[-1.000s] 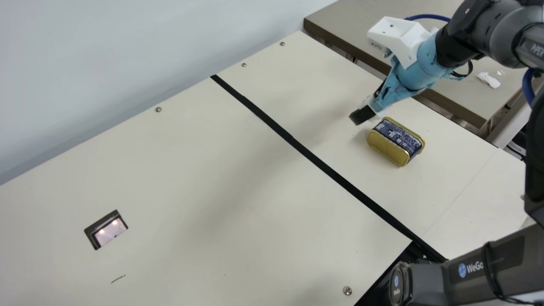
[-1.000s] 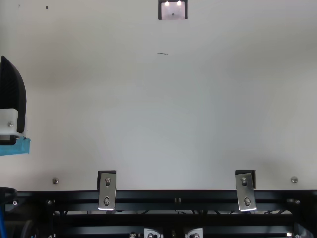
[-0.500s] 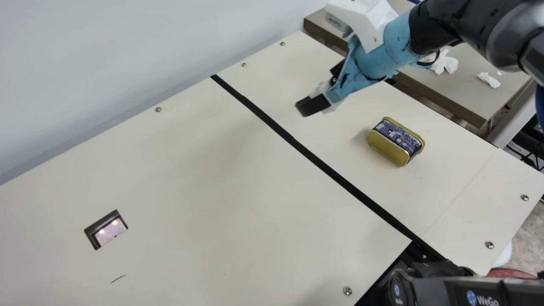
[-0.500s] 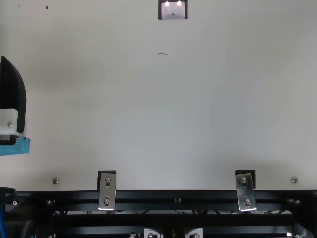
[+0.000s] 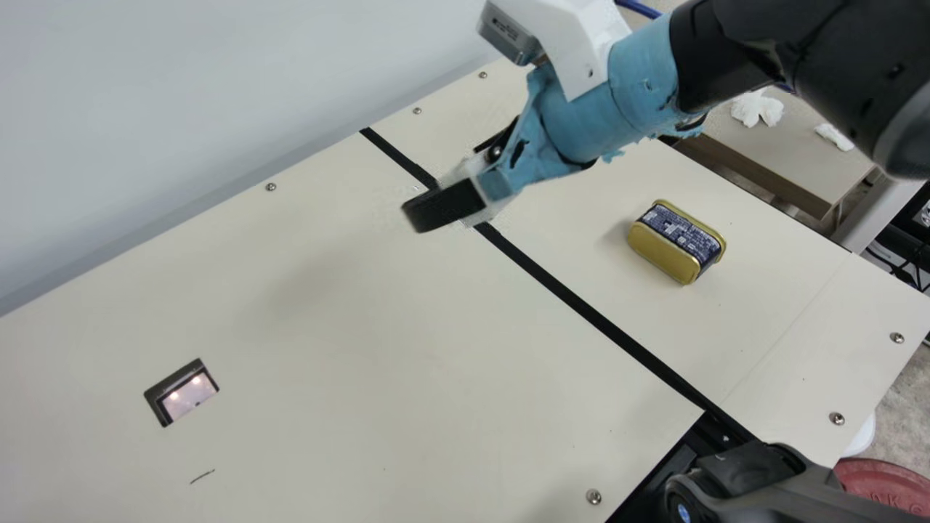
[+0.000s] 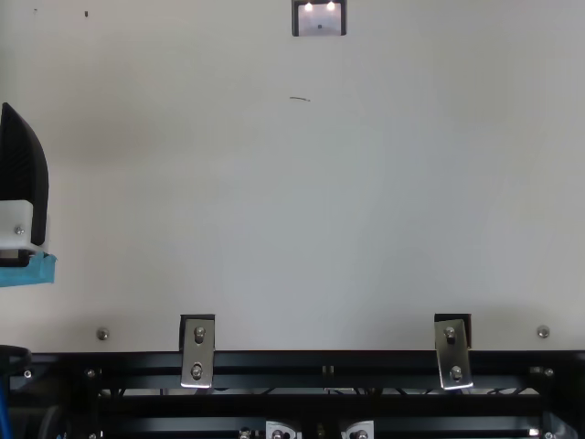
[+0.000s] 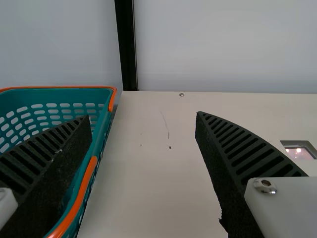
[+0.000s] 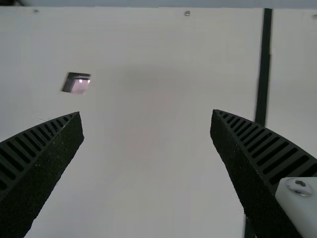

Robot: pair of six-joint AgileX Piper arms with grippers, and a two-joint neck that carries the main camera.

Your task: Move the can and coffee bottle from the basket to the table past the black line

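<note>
In the main view, my right gripper (image 5: 415, 218) hangs over the table beside the black line (image 5: 581, 305). The right wrist view shows that gripper (image 8: 146, 113) open, nothing between its fingers, and the line (image 8: 264, 64) to one side. A gold can with a dark label (image 5: 676, 243) lies on the table across the line, apart from the gripper. At the top view's left edge is my left gripper (image 6: 23, 174). Seen in the left wrist view, this gripper (image 7: 143, 116) is open and empty; one finger overlaps the teal basket (image 7: 59, 95) with an orange rim, its floor hidden.
A wall (image 5: 182, 94) runs along the table's far side. The table (image 5: 349, 349) has a small glossy cut-out (image 5: 187, 396) and screw heads. A second table (image 5: 792, 160) holds white scraps. A black frame rail (image 6: 320, 366) lines the near edge.
My right arm has swung left in the main view, away from the can and over to the black line. The can stays where it was. My left gripper has not moved.
</note>
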